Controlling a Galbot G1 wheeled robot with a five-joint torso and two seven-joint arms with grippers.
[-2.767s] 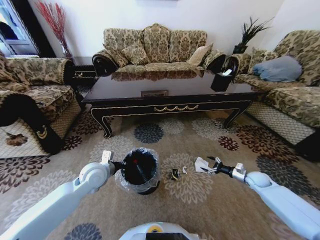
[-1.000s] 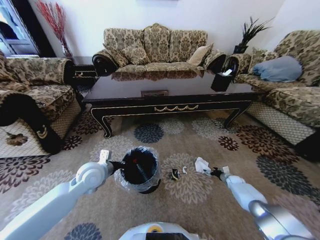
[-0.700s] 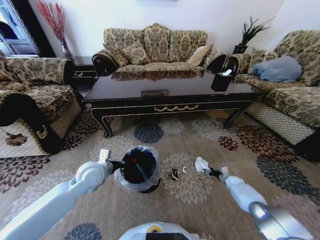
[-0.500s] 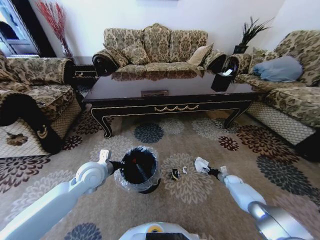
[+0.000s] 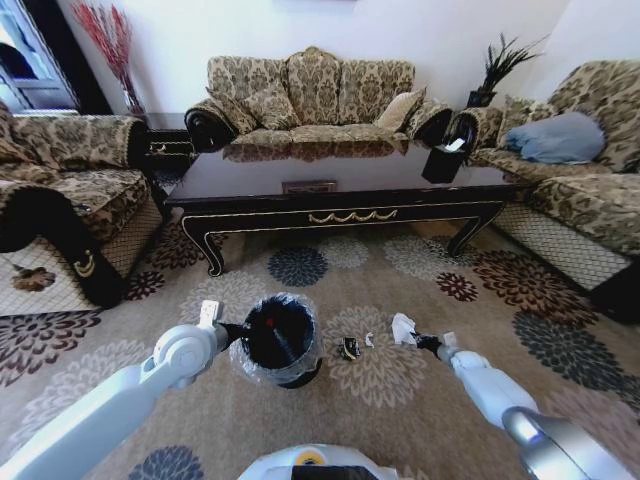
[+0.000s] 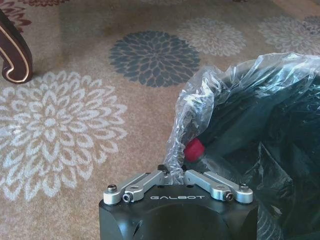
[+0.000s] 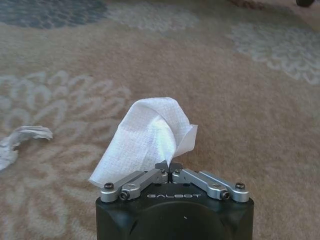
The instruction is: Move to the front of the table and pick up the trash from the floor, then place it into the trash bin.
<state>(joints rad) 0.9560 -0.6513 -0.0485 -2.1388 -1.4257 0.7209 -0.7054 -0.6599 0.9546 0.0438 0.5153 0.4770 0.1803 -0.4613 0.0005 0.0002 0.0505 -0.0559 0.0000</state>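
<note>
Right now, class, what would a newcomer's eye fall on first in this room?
First the white paper wad pinched in the right hand low over the flowered carpet. Next the black trash bin, its plastic liner gripped by the left hand. Behind them stands the glossy dark table.

You have the lined round trash bin (image 5: 277, 340) on the carpet (image 5: 400, 400) before the long low table (image 5: 330, 190), with the small wrapper (image 5: 350, 348) and crumpled paper wad (image 5: 403, 328) to its right.

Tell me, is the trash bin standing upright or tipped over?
Upright: the trash bin stands on the carpet with its bag-lined mouth facing up, the left gripper pinching the liner at its rim.
</note>
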